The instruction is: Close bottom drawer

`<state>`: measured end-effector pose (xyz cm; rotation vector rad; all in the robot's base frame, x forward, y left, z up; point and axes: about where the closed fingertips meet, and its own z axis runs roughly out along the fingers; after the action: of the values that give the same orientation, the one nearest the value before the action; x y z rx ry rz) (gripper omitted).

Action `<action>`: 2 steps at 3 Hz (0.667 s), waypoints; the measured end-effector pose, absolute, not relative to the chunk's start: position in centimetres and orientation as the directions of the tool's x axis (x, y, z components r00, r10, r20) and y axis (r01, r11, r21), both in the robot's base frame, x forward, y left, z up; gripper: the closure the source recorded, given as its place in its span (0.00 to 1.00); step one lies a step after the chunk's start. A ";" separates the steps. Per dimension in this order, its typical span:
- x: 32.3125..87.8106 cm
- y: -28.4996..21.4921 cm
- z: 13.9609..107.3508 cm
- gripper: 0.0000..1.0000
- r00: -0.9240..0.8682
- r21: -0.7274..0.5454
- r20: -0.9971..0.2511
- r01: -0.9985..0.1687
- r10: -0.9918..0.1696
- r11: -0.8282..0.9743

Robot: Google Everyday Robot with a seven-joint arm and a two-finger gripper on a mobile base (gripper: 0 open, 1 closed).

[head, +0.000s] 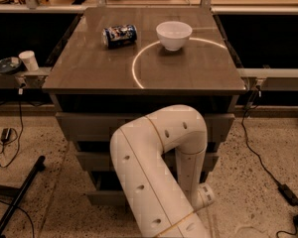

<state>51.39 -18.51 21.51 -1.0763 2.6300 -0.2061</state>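
A grey-brown cabinet (pixel 139 125) with a flat, glossy top stands on a speckled terrazzo floor (pixel 268 148), its three drawer fronts stacked below the top. The bottom drawer (pixel 105 198) is the lowest of them. Only the left part of its plain grey-brown front shows, under a dark gap, and the rest, handle included, is covered by the robot's thick white arm (pixel 154 172). I cannot tell how far out it stands. The arm rises from the lower edge, bends at an elbow level with the top drawer front and drops straight down in front of the cabinet's lower right. A rounded white wrist joint (pixel 204 196) shows beside the bottom drawer. The gripper lies beyond that joint, low at the cabinet's front and hidden behind the arm, so its state cannot be told. On the cabinet top a blue drinks can (pixel 120 35) lies on its side near a white round bowl (pixel 174 34), which stands upright. A small white paper cup (pixel 28 60) stands on a ledge to the left.
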 end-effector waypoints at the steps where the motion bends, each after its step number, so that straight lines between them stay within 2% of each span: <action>1: 51.5 -16.6 19.4 1.00 -0.669 -0.187 -0.218 -0.686 -0.710 0.704; 2: 52.4 -16.3 18.7 1.00 -0.665 -0.178 -0.219 -0.692 -0.714 0.700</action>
<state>52.39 -16.27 18.71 -1.1158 2.6383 -0.1149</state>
